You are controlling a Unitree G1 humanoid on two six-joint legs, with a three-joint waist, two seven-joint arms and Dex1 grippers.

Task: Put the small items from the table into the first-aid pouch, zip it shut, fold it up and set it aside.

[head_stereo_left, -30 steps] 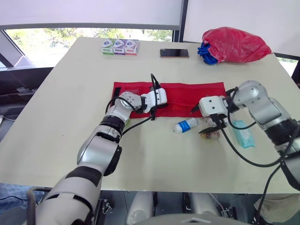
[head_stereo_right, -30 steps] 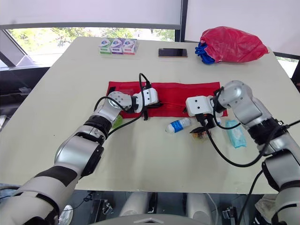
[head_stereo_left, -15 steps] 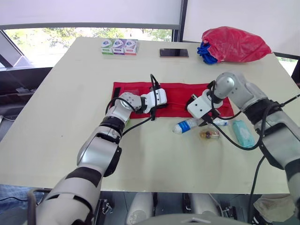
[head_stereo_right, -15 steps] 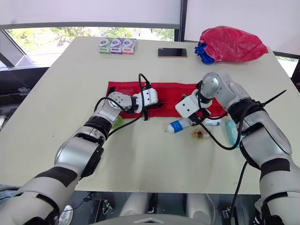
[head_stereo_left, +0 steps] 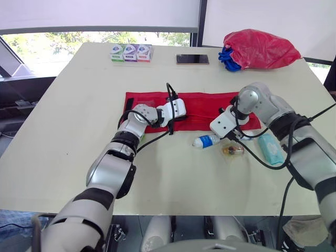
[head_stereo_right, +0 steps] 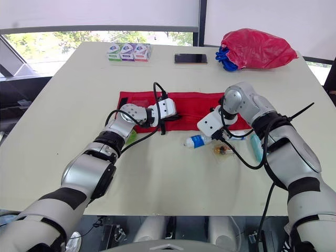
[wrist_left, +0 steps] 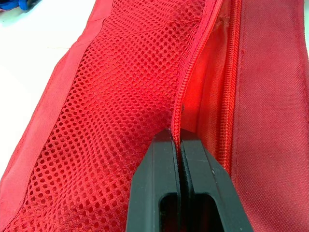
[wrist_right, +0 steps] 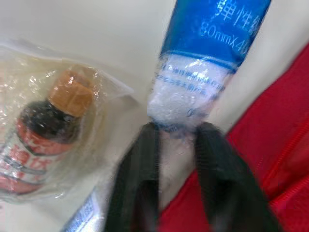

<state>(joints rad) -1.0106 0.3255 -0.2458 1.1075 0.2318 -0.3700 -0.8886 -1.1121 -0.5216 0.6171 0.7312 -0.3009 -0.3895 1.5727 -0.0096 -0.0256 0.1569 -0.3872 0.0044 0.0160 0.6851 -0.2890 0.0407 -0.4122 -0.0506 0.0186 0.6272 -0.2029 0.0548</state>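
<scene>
Right wrist view: the roll, likely light and slippery, is pinched endwise by the right gripper beside the pouch. The pouch's limp zip edge is clamped by the left gripper.

The table lies bare on its near half and between the pouch and the far boxes, phone and red bag. Along the pouch's near edge the right gripper, clasping the roll, crowds with the bagged bottle and wipes pack; the left gripper, pinching the zip, bars its left part
</scene>
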